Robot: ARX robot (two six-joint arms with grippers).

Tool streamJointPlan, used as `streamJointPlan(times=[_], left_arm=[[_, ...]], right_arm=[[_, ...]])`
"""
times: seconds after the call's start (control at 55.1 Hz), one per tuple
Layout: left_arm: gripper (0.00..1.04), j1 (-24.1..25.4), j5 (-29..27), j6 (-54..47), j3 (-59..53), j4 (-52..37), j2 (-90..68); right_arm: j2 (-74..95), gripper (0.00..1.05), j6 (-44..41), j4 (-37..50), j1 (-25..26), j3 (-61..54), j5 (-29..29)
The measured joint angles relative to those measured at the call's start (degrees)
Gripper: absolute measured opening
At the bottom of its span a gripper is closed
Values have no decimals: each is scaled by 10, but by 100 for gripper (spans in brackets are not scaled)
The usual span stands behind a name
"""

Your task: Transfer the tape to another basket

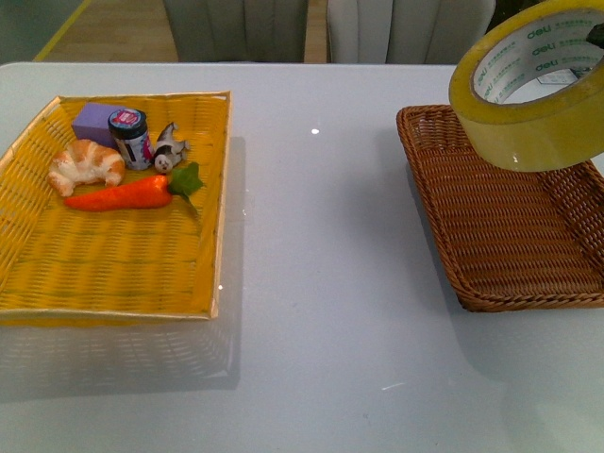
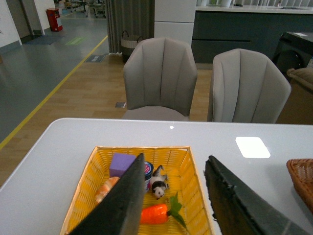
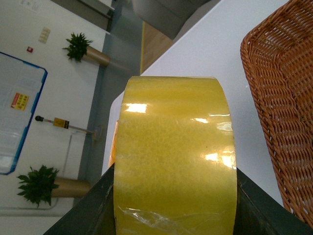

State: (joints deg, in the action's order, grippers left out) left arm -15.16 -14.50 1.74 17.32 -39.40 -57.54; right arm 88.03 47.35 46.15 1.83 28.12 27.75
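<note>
The tape (image 1: pixel 528 90), a wide yellow roll with a white core and green print, hangs in the air above the far part of the brown wicker basket (image 1: pixel 510 245). My right gripper (image 3: pixel 175 205) is shut on the tape (image 3: pixel 173 156), one dark finger on each side of the roll; the brown basket (image 3: pixel 283 98) shows beside it. In the front view the right gripper itself is almost wholly hidden behind the roll. My left gripper (image 2: pixel 173 196) is open and empty, held short of the yellow tray (image 2: pixel 183 166).
The yellow woven tray (image 1: pixel 113 274) at the left holds a carrot (image 1: pixel 123 194), a croissant (image 1: pixel 85 165), a purple block (image 1: pixel 94 121), a small jar (image 1: pixel 129 137) and a small animal figure (image 1: pixel 170 149). White table (image 1: pixel 321 283) lies between the two baskets. Two grey chairs (image 2: pixel 161 78) stand behind the table.
</note>
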Motion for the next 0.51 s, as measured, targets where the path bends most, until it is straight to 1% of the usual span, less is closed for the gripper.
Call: streamJointPlan(times=[0.109,0.145,0.345,0.508], left_arm=[[6,25,25,-6,-35,0,40],[1,31,31,-6,-44,1,50],[2,68,65,-9,-92,23,120],[2,93,90,-11,-121,59,185]], right_arm=[[79,47,14,41,16,38,-5],[103,47,16,51,21,50,-9],[265,47,47,89,45,137,-30],[379,47,61,83,47,217,-51]])
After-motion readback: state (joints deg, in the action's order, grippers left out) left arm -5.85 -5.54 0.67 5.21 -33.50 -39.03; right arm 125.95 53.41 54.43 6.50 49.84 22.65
